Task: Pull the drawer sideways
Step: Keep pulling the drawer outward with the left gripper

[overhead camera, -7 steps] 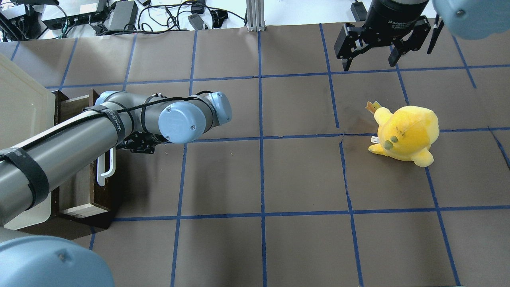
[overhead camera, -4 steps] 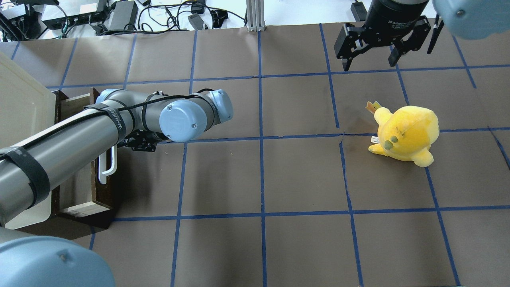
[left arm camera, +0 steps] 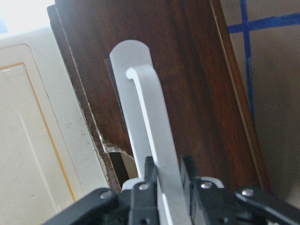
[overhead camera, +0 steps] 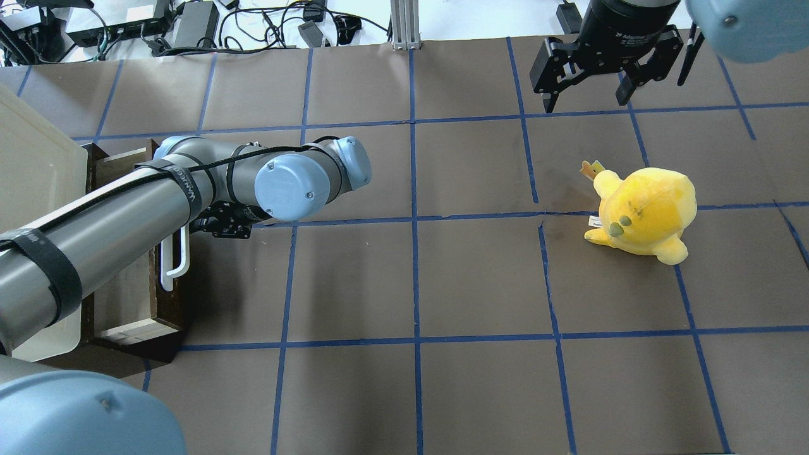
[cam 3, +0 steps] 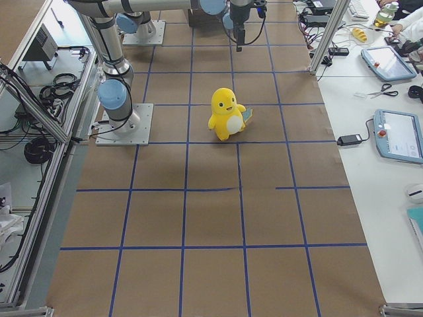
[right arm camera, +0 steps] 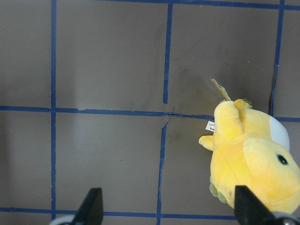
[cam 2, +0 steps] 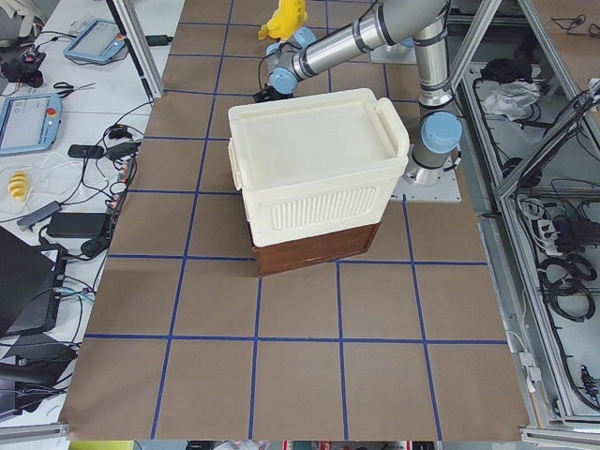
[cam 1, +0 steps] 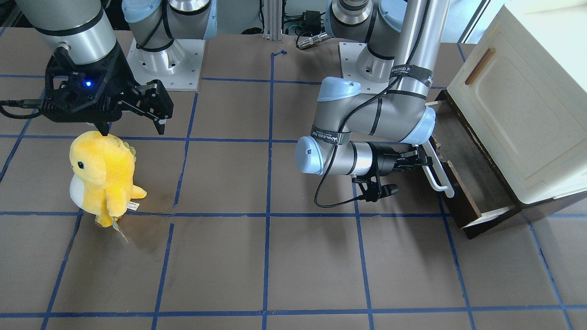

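Drawer [cam 1: 472,176] partly open, left hand [left arm camera: 168,164] gripping handle [left arm camera: 150,122]

Drawer [left arm camera: 197,93]: front dark brown, wood grain; sides pale wood; inside greyish.
Handle [left arm camera: 145,108]: white.
Cabinet [cam 1: 513,114]: cream-white; door grip [cam 1: 479,66] brown.
Table [overhead camera: 480,272]: flat brown, blue tape grid.
Plush [cam 1: 103,174]: yellow, white belly, black eye, greenish back spikes.
Left gripper [left arm camera: 168,169]: black.
Right gripper [overhead camera: 586,101]: black, blue light on body.
Arms [overhead camera: 114,221]: grey tubes, pale blue joint caps, black straps with white lettering.
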`<state>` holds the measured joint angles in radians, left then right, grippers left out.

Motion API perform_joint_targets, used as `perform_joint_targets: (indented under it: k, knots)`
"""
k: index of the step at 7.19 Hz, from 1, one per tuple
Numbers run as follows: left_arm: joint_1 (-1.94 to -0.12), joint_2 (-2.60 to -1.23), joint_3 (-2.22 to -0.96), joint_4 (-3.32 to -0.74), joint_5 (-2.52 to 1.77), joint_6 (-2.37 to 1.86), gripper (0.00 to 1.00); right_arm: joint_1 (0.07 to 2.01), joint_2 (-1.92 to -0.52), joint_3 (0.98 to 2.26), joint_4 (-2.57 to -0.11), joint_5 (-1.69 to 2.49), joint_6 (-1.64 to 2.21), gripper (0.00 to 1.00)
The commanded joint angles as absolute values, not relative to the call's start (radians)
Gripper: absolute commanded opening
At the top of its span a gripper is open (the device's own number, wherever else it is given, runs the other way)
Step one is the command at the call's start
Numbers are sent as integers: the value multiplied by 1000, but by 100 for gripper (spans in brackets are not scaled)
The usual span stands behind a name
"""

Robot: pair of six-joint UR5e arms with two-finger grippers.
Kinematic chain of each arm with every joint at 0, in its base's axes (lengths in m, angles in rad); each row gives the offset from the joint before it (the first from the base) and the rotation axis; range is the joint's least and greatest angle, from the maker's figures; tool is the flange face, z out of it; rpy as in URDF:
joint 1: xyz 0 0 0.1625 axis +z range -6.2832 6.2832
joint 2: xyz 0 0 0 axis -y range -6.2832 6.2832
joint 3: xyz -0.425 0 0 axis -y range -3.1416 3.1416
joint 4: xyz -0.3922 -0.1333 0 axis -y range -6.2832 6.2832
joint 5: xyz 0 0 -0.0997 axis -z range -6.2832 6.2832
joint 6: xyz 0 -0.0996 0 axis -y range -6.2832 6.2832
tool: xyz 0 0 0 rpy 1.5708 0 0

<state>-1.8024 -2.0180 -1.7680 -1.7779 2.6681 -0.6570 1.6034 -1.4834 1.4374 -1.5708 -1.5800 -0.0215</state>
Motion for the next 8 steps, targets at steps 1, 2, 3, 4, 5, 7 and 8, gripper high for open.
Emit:
perform_joint_targets:
  k: [1,2,3,4,5,7,8]
  knots:
    - [-1807,-2020,-1767,-1778,2668,-658,14,1603,-1483,1437,-1571,-1580,-21,100]
    - [-1818,-2020,-1766,-1778,2669,-657,14,1603,-1483,1437,-1571,-1580,-21,100]
    - [-1821,-2020,-1766,-1778,2669,-657,14,1603,-1483,1437,-1571,-1580,-21,100]
    - [-1821,-2020,-1766,-1778,2669,-657,14,1603,-1483,1437,-1571,-1580,-21,100]
    - [-1825,-2020,-1764,-1778,2669,-657,14,1603,-1483,1437,-1571,-1580,-21,100]
    - [-1836,-2020,-1756,-1778,2666,-657,14,1603,-1483,1437,-1571,-1580,-21,100]
    - [-1838,-2020,-1756,-1778,2666,-657,14,1603,-1483,1437,-1571,-1580,-21,100]
